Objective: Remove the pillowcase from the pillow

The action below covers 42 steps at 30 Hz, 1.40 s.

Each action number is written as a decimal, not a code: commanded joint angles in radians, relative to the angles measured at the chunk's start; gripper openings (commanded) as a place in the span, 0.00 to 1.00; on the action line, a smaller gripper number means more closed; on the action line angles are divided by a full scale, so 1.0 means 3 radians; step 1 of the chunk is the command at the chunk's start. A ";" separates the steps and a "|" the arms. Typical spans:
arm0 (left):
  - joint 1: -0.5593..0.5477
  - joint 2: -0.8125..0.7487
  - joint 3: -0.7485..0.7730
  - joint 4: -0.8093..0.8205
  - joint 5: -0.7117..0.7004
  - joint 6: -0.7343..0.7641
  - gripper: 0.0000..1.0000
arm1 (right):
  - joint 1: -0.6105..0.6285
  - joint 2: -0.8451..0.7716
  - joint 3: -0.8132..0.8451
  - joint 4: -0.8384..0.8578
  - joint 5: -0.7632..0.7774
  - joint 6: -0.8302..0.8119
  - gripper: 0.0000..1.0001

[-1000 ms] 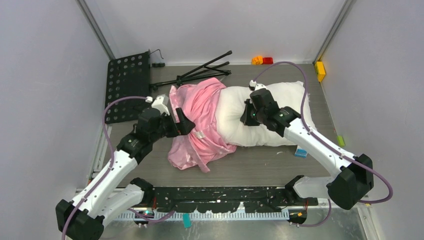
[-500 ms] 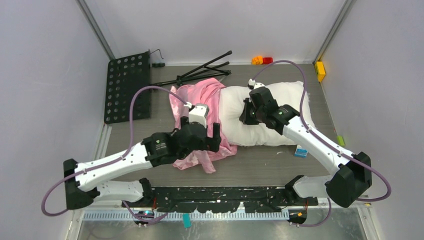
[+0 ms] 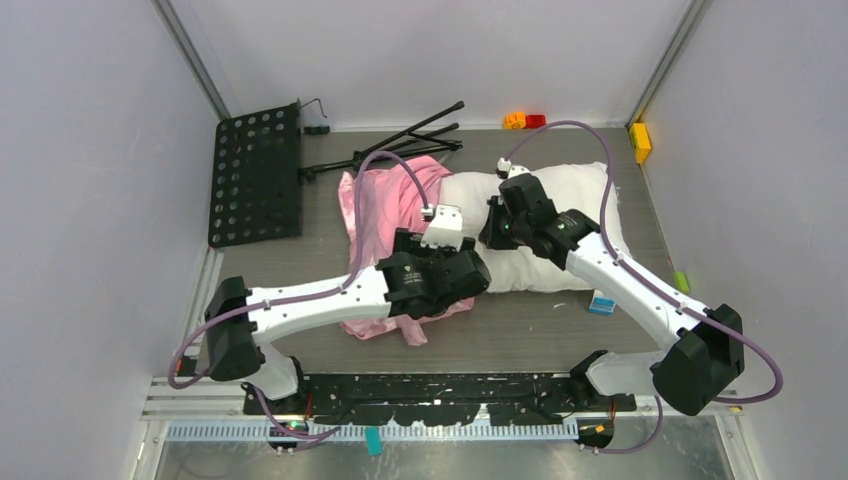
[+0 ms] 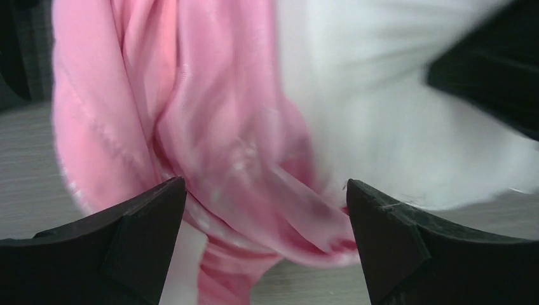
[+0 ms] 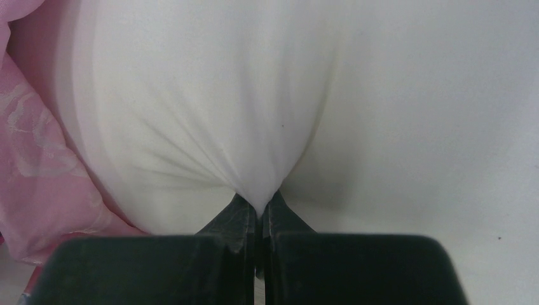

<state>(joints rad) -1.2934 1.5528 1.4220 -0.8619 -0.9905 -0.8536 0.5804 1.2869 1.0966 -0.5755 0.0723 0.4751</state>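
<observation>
found the pillow (image 3: 585,190) lying crosswise on the grey table (image 3: 520,325), right of centre, with its left end tucked inside the pillowcase (image 3: 385,200). saw the pink satin bunched over that end only and spilling toward the near edge, with most of the white cushion bare. caught the right gripper (image 5: 259,213) clamped tight on a pinch of pillow cloth, with creases fanning out from the closed jaws. noted the left gripper (image 4: 265,185) spread wide, holding nothing, poised over the place where pink folds met white stuffing along the pillow's near side. spotted a black perforated panel (image 3: 255,180) at the far left and a folded tripod (image 3: 400,148) just beyond the pillowcase.
</observation>
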 commanded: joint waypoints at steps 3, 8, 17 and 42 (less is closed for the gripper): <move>0.0598 -0.0122 -0.0679 0.0472 0.0233 -0.0088 1.00 | -0.0034 -0.0227 -0.0069 0.0114 0.0112 0.0083 0.00; 0.1063 -0.0292 -0.1017 -0.0037 0.0179 -0.0284 1.00 | -0.0046 -0.0412 -0.0131 0.0035 0.0436 0.0061 0.00; 0.2319 -0.1689 -0.2370 0.0872 0.1037 0.0092 0.68 | -0.0397 -0.0840 -0.0188 0.0041 0.0796 0.0124 0.00; 0.2864 -0.1882 -0.2692 0.1195 0.1515 0.0194 0.00 | -0.0533 -0.1674 0.0279 0.0151 0.2267 -0.0018 0.00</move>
<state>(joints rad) -0.5644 0.9997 0.6891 -0.2947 -0.2993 -0.8394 0.5079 0.9241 1.0565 -0.6624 0.2520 0.5213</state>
